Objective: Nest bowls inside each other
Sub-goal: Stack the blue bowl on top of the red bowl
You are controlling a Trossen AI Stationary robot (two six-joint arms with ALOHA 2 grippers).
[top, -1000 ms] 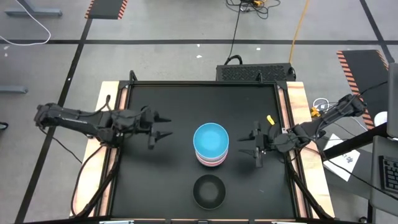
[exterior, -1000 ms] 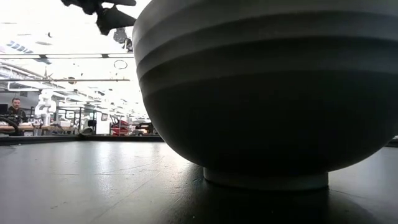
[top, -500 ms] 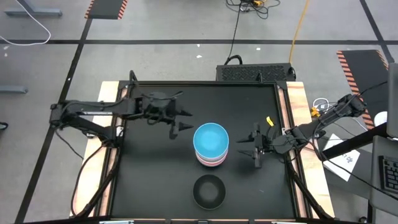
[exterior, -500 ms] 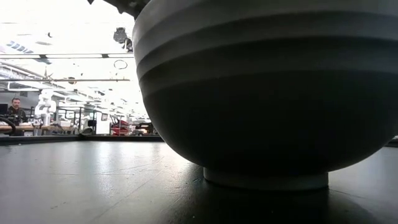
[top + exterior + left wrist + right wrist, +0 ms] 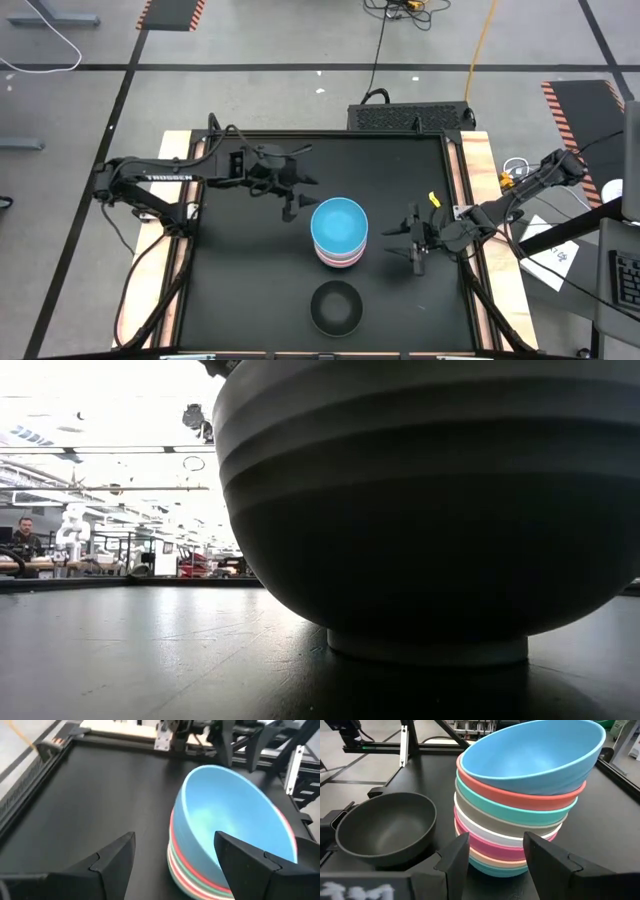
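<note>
With fingers spread and empty, the left gripper (image 5: 292, 198) is hanging just left of the leaning stack of round plastic bowls (image 5: 339, 232) topped by blue, mid-counter (image 5: 250, 290), probably squaring it for the loose dark bowl (image 5: 335, 307) nearer, while the right gripper (image 5: 412, 243), also gaping empty, is leaving bare counter around both.
</note>
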